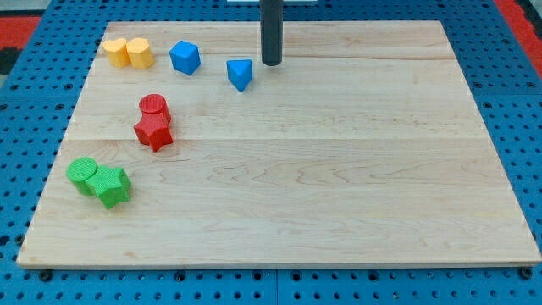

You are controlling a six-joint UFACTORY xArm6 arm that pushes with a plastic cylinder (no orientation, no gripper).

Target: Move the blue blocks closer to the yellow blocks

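Observation:
Two yellow blocks sit side by side at the board's top left: a heart-like one (116, 52) and a hexagonal one (140, 52). A blue cube (185, 58) lies just to their right. A blue wedge-shaped block (240, 74) lies further right. My tip (271, 63) stands on the board just right of and slightly above the blue wedge, with a small gap between them.
A red cylinder (154, 107) and a red star (153, 132) touch each other at the left. A green cylinder (83, 174) and a green star (112, 186) sit at the lower left. The wooden board (339, 169) lies on a blue pegboard.

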